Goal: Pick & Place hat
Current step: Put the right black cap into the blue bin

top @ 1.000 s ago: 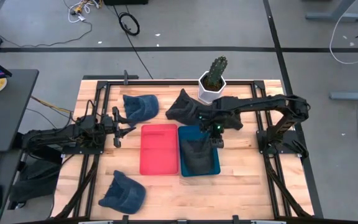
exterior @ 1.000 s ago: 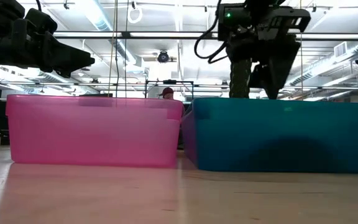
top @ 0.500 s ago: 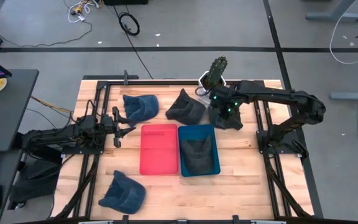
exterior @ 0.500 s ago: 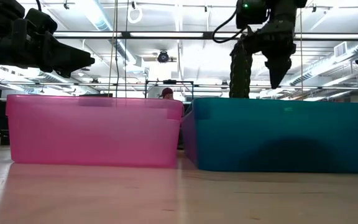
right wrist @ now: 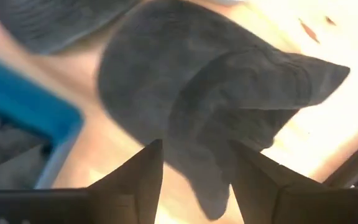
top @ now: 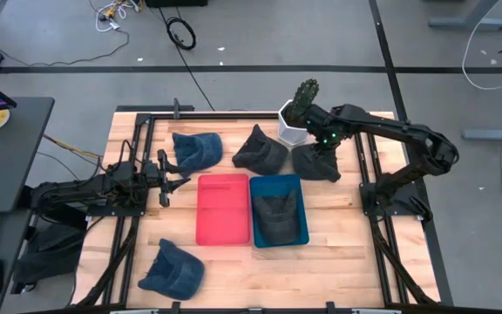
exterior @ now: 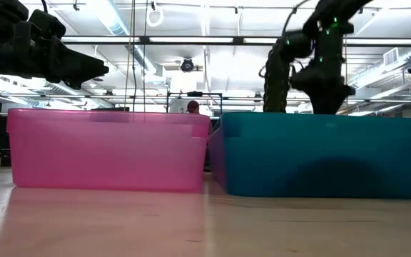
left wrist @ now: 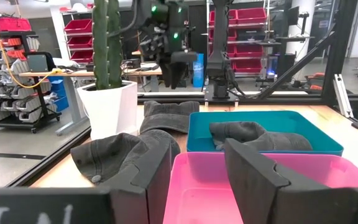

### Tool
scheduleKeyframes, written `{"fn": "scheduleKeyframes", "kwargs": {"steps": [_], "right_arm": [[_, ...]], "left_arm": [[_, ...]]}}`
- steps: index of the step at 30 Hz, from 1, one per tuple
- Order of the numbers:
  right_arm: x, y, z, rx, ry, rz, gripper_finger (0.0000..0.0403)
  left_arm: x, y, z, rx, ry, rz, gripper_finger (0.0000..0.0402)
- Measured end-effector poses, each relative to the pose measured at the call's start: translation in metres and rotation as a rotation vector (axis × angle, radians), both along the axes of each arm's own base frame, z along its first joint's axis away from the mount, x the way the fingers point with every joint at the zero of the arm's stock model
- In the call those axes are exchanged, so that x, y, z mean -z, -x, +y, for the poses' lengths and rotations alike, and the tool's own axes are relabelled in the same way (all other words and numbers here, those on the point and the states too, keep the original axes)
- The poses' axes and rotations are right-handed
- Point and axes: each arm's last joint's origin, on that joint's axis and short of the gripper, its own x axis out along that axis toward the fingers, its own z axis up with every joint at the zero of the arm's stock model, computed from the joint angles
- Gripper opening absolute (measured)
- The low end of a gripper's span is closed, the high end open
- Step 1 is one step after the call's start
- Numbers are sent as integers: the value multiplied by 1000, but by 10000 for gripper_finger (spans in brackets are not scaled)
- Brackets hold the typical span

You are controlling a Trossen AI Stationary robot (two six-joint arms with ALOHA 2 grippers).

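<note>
Several caps lie on the table. A dark hat (top: 315,164) rests beside the white cactus pot (top: 296,122), and my right gripper (top: 324,148) hovers open just above it; the right wrist view shows that hat (right wrist: 229,99) beyond the spread fingers of my right gripper (right wrist: 197,180). Another dark hat (top: 277,215) lies inside the teal bin (top: 301,234). A third dark hat (top: 260,150) and a blue cap (top: 197,148) lie near the far edge, and a second blue cap (top: 172,269) lies near the near edge. My left gripper (top: 166,179) waits open at the table's left.
The pink bin (top: 205,237) stands next to the teal bin at mid-table. The cactus (top: 303,96) rises from its pot right by my right arm. Black frame rails (top: 366,174) run along the table's sides. In the low view the teal bin (exterior: 320,153) hides the right fingertips.
My right gripper has swung from above the teal bin toward the table's far right, turning as it went, and is now over the dark hat beside the cactus pot. The hat in the teal bin stays where it lay.
</note>
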Motion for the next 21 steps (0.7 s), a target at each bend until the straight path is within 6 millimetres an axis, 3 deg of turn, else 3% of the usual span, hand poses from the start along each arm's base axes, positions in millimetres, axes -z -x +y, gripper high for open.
{"fn": "scheduleKeyframes", "kwargs": {"steps": [11, 21], "right_arm": [[45, 10, -15, 71, 28, -92, 196], [64, 17, -15, 86, 39, -109, 196]], "left_arm": [[0, 0, 0, 0, 0, 0, 156], [0, 0, 0, 0, 0, 0, 156]]}}
